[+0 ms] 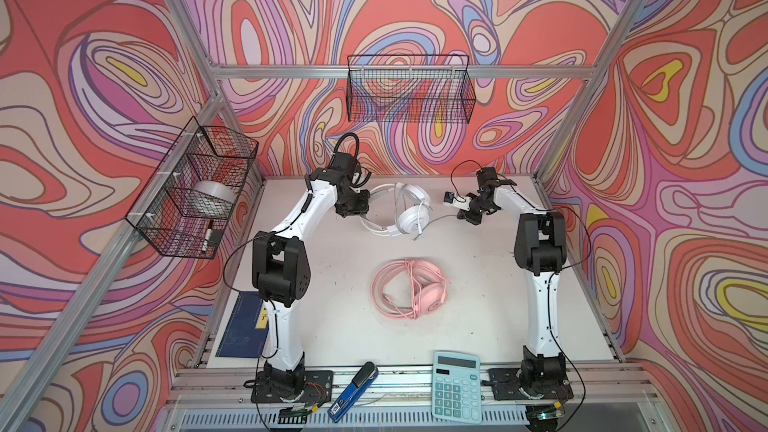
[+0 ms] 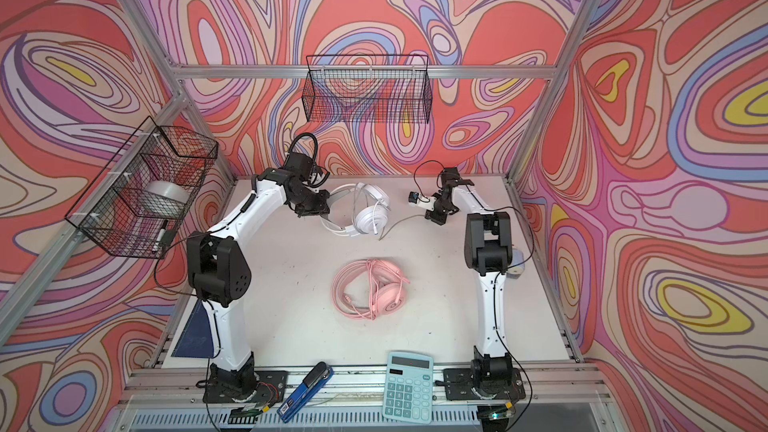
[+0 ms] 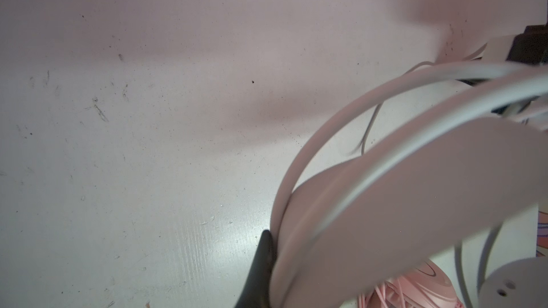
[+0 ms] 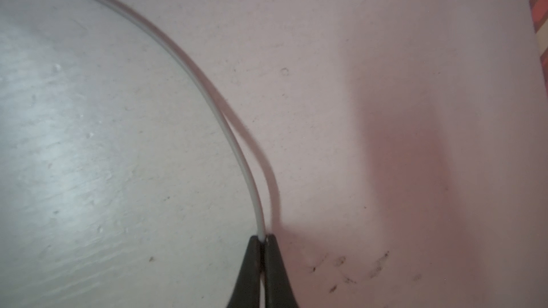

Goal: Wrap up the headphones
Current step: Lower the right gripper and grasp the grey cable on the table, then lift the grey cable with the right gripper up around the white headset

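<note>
No legible text, labels or numbers anywhere.

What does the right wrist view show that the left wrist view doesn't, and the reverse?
Only the right wrist view: the right pincer shut on the grey cord, which arcs away over the table. Only the left wrist view: the white headset, its headband against a black finger, and part of the pink headset. Both: the scuffed white tabletop and that grey cord, blurred in the left wrist view.
</note>
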Controlling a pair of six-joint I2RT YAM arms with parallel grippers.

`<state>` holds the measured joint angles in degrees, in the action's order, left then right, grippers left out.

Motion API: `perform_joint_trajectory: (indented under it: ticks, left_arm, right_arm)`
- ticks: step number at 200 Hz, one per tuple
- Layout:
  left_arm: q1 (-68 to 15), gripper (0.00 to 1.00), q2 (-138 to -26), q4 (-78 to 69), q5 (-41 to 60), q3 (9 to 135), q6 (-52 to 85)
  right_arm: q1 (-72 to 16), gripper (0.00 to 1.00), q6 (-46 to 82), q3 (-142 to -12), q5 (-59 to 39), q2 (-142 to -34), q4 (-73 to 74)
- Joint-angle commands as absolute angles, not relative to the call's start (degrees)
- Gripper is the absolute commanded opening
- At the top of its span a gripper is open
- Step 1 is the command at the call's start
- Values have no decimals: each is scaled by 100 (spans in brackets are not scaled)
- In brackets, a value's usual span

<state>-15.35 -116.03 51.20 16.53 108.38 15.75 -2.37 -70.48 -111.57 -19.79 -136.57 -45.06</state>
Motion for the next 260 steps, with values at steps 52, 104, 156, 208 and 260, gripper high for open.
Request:
perform_joint_trajectory:
  ticks: [52, 104, 156, 208, 260]
  left_arm:
    - [-1435, 0, -11734, 5022, 1440, 11461, 2493]
    - [-1424, 0, -12050, 5280, 1082, 12140, 2862]
    - [-1424, 0, -12354, 5956, 396, 12732, 2968]
    - [-1484, 0, -12533, 6331, -31, 12905, 3115]
    - [-1590, 0, -12594, 6384, -242, 12806, 3145]
  right_arm:
    - [-319, 0, -7728, -9565, -2819, -12019, -4285]
    - [-728, 0, -7866, -8551, -3058, -10703, -4304]
    - [-920, 0, -8000, -8025, -3576, -9393, -4439]
    - [-1273, 0, -8230, -8199, -4043, -8893, -4744]
    - [-1424, 0, -7915, -8435, -4615, -8874, -4261]
